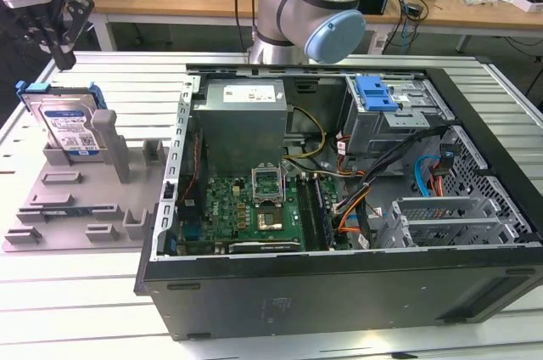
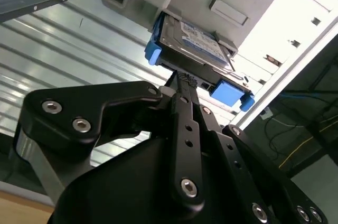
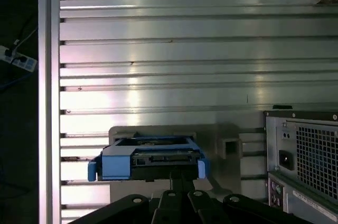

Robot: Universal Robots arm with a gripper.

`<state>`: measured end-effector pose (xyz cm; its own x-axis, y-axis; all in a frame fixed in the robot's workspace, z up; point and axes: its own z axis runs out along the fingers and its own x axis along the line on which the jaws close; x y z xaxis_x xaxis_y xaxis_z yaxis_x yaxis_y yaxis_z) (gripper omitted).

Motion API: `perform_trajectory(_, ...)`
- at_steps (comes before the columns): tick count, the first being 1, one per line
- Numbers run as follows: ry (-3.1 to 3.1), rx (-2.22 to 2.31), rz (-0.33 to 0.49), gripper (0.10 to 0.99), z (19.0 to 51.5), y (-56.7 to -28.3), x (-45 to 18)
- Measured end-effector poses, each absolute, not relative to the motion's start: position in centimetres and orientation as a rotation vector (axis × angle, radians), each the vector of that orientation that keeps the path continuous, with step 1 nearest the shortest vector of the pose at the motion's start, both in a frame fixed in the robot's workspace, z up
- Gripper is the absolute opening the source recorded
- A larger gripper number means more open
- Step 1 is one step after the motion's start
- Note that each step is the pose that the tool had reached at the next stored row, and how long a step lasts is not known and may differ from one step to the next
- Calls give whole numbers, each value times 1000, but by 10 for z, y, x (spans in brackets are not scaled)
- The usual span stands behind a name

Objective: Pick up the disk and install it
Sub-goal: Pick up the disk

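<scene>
The disk [image 1: 72, 126], a silver hard drive with a white-and-blue label in a blue carrier bracket, stands on edge in a slot of the grey holder plate [image 1: 76, 199] at the exterior view's left. My gripper [image 1: 64, 59] hangs a little above its upper edge, not touching it. The black fingers look pressed together with nothing between them. In both wrist views the tips [image 2: 184, 80] [image 3: 177, 179] point at the disk [image 2: 195, 42] [image 3: 150, 158], just short of its blue end.
An open computer case [image 1: 339, 207] lies to the exterior view's right of the holder, with a grey power-supply box [image 1: 242, 118], a green board [image 1: 254, 203] and a drive cage with a blue latch [image 1: 376, 92]. Everything rests on a ribbed aluminium table [image 1: 93, 292].
</scene>
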<state>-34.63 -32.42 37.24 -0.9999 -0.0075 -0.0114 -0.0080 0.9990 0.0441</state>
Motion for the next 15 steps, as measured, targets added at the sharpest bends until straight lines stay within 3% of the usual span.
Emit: perform_trajectory(15, 3079, -609, 71, 106, 372, -324, -346)
